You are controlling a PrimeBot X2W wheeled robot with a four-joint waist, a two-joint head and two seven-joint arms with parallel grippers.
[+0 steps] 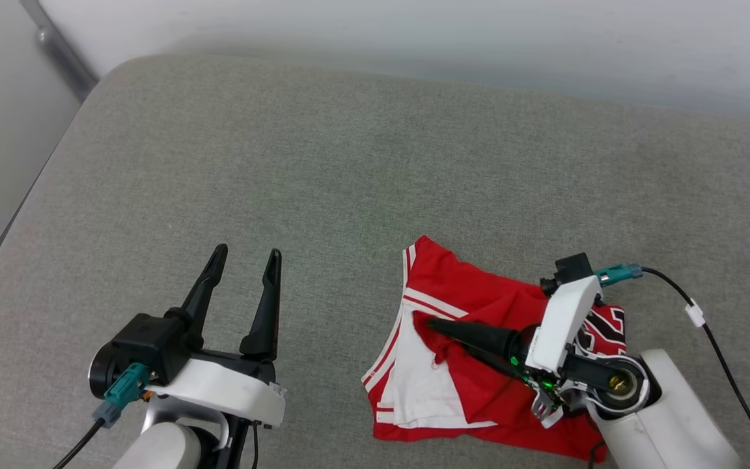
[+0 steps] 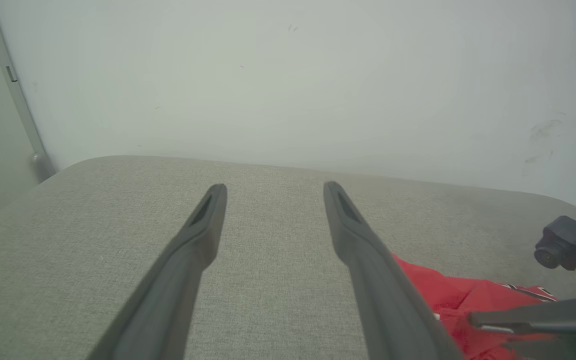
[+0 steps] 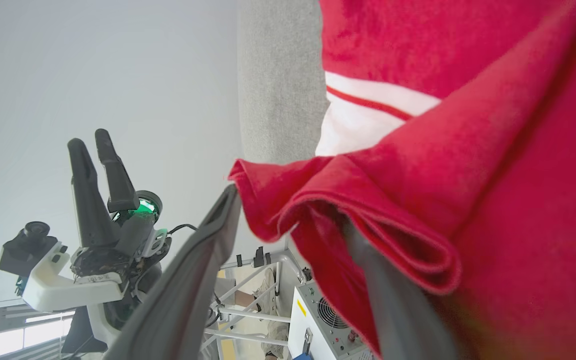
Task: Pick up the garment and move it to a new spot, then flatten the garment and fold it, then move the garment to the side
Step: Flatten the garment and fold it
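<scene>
The red jersey-style garment (image 1: 479,306) with white trim lay bunched on the grey upholstered bench (image 1: 284,163), one fold draped between the parted fingers (image 3: 193,270) of the right end effector (image 1: 432,324), which probably needed a slow, straight withdrawal.

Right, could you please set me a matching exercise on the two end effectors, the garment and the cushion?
Things:
1 left end effector
2 right end effector
3 garment
4 cushion

States:
A grey, with the garment lying on it
B red and white, bunched up
C open above bare cushion
D open, fingers in a red fold

Pairs: 1-C; 2-D; 3-B; 4-A
</scene>
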